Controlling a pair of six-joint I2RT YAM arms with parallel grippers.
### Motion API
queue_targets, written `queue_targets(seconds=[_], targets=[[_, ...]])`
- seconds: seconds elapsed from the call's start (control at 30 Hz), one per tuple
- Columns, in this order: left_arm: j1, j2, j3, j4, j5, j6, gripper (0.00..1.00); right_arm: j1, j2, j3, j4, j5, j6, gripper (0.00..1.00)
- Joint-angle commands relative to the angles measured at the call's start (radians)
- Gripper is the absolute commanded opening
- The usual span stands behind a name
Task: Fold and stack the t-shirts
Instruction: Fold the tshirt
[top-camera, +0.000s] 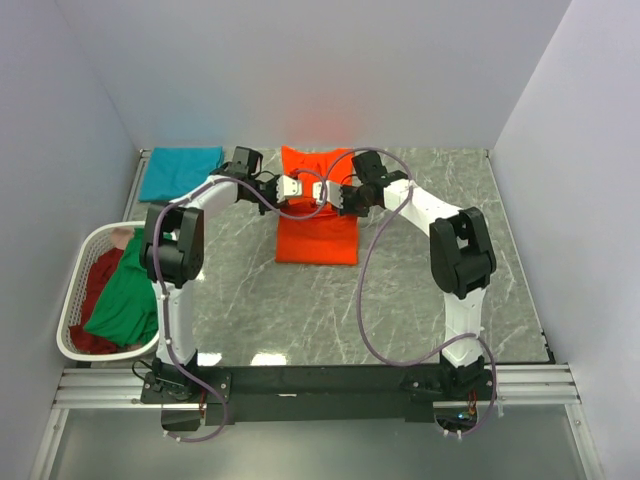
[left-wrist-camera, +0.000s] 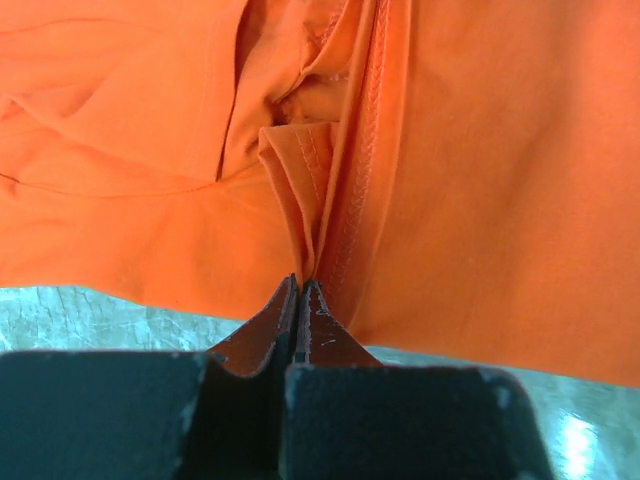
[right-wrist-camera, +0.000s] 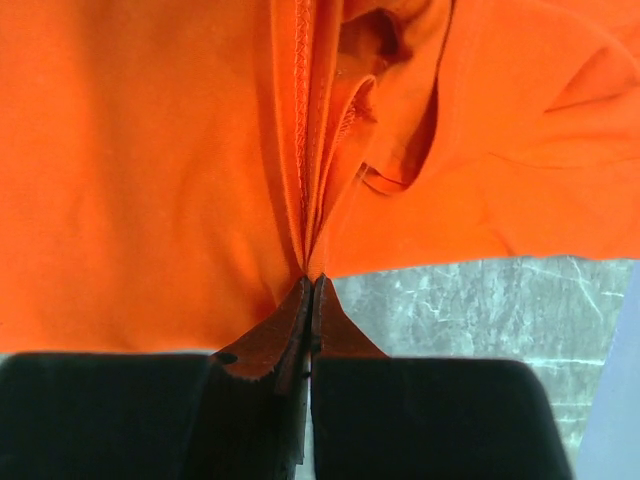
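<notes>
So the grey marbled table (top-camera: 400, 290) is spreading out under the left claw (top-camera: 303, 189) and the right claw (top-camera: 318, 191). The orange t-shirt (top-camera: 318, 238) is lying on it right beneath them, running from the near side of the claws back toward the wall behind them.

The white laundry basket (top-camera: 68, 310) is sitting well off to the left of the left claw, down nearer the arm bases, at the table's left edge. The green t-shirt (top-camera: 125, 300) is lying inside the basket on the side facing the claws. The teal t-shirt (top-camera: 180, 172) is lying flat further left of the left claw, in the back corner, apart from the orange one. The dark red t-shirt (top-camera: 92, 285) is bunching up inside the basket beside the green one.

The left claw is clenching tight on a stitched fold of the orange cloth, jaws pressing together at the tips. The right claw is doing the same thing, pinching a hem. From above, the two claws are sitting nearly tip to tip over the middle of the shirt.
</notes>
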Motion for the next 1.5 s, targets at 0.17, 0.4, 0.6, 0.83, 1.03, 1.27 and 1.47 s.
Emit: queue_targets(seconds=[0.17,0.4,0.6,0.83,1.03,1.27,1.47], targets=[[0.016,0.008,0.007,0.092,-0.06,-0.054,0.07,-0.012,0.0,0.041,0.106,0.018,0.06,0.33],[0.027,-0.058,-0.048,0.122,-0.086,-0.14,0.39,-0.032,-0.076,0.023,0.119,0.046,0.119,0.5],[0.045,-0.213,-0.229,0.181,-0.107,-0.237,0.63,-0.042,-0.194,-0.032,-0.039,-0.016,0.192,0.48],[0.041,-0.416,-0.475,0.095,0.027,-0.079,0.61,0.008,-0.366,-0.348,-0.001,-0.087,0.133,0.47],[-0.018,-0.48,-0.685,0.168,0.013,0.03,0.57,0.123,-0.397,-0.542,0.135,0.003,0.061,0.48],[-0.067,-0.471,-0.754,0.323,-0.071,0.001,0.53,0.194,-0.368,-0.614,0.247,0.11,0.076,0.52],[-0.08,-0.453,-0.762,0.345,-0.086,0.036,0.5,0.195,-0.322,-0.606,0.289,0.15,0.091,0.51]])
